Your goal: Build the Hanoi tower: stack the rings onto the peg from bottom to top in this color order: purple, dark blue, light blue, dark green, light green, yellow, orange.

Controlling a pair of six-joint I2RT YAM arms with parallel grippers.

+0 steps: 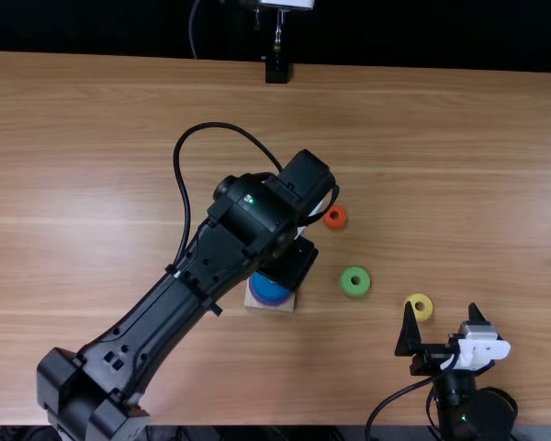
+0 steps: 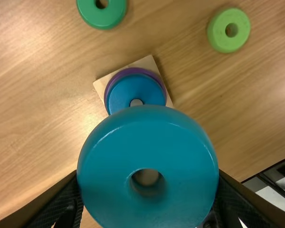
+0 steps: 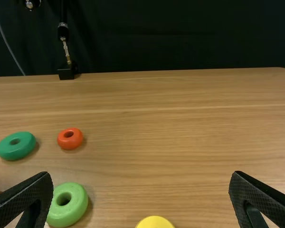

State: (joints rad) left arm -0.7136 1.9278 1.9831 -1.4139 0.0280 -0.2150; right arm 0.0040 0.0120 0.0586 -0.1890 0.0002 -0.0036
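Note:
The left gripper (image 1: 289, 264) hangs over the wooden base (image 1: 274, 307), partly covering it and the dark blue ring (image 1: 269, 291). In the left wrist view the left gripper (image 2: 148, 175) is shut on the light blue ring (image 2: 147, 128). Beyond that ring, the purple ring (image 2: 106, 95) and dark blue ring (image 2: 133, 89) lie stacked around the peg (image 2: 136, 102). The right gripper (image 1: 441, 315) stands open beside the yellow ring (image 1: 421, 307); the right wrist view has this right gripper (image 3: 141, 176) with its fingers wide apart.
The light green ring (image 1: 354, 281) and orange ring (image 1: 335, 217) lie right of the base. A dark green ring (image 3: 16, 145) rests left of the orange one in the right wrist view. A black stand (image 1: 277, 72) is at the table's far edge.

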